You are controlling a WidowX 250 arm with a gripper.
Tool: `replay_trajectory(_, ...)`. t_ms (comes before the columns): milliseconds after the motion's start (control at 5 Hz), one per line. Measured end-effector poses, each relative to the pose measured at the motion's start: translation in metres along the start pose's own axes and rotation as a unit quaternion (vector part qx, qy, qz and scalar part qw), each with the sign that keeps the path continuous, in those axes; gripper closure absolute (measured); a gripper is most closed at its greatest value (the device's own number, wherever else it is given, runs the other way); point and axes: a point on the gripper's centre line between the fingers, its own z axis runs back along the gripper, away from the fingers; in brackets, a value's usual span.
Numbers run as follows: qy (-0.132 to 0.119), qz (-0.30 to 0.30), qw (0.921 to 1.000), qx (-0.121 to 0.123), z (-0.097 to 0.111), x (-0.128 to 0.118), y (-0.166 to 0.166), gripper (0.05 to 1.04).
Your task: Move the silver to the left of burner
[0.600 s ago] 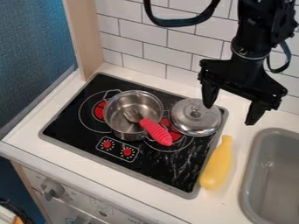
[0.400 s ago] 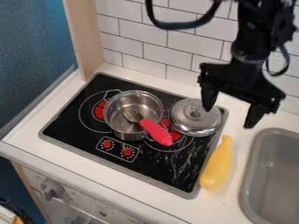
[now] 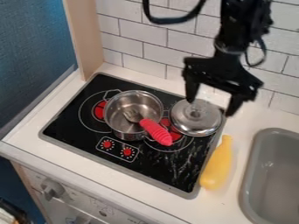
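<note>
I work in soft, fairly bright light, and the white table (image 3: 242, 127) looks the brightest. Small highlights glint on the metal lid (image 3: 196, 121) and the metal pot (image 3: 123, 130), while pale streaks mottle the black stovetop (image 3: 175, 170) like glare. A faint, soft-edged shadow lies beside the yellow toy (image 3: 216, 168). My dark tool (image 3: 210, 108) is blurred, its surface detail mostly lost in black.

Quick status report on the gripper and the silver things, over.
Black two-finger gripper open, empty. Round silver metal lid on stovetop's right. Silver metal pot beside it, red-handled utensil inside.
</note>
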Motion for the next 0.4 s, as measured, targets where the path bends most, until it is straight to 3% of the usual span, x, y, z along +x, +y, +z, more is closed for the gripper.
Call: replay_trajectory(400,0.03,0.02,0.9993,0.008,-0.034,0.021,0.024,0.083)
